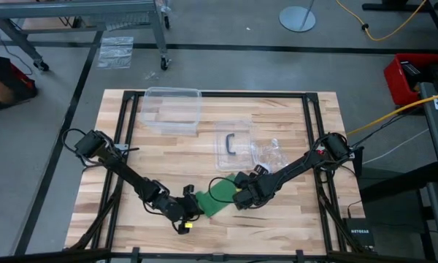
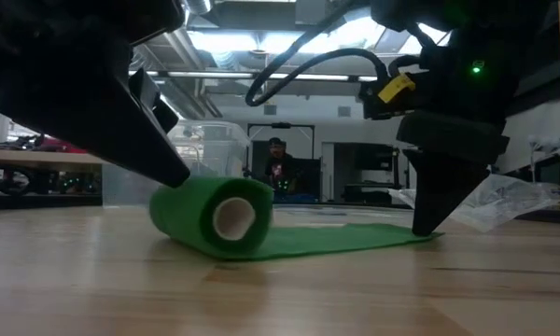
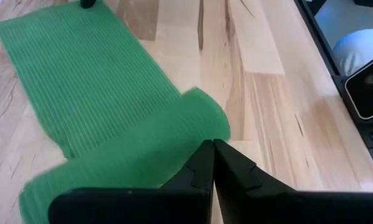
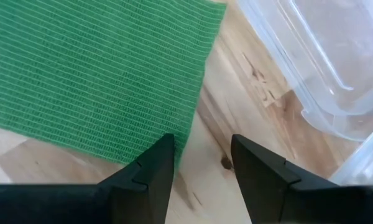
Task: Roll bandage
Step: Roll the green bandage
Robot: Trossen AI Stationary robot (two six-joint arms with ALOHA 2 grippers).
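Bandage (image 2: 219,217) roll core (low view only)

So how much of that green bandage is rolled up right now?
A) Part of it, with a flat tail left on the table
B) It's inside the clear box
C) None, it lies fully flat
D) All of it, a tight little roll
A: the low view shows the bandage as a roll at one end, with a flat strip trailing across the table.

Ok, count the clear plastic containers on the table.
2. A clear bin stands at the far side of the table; a clear lid with a dark handle lies flat nearer the middle. None seem hidden.
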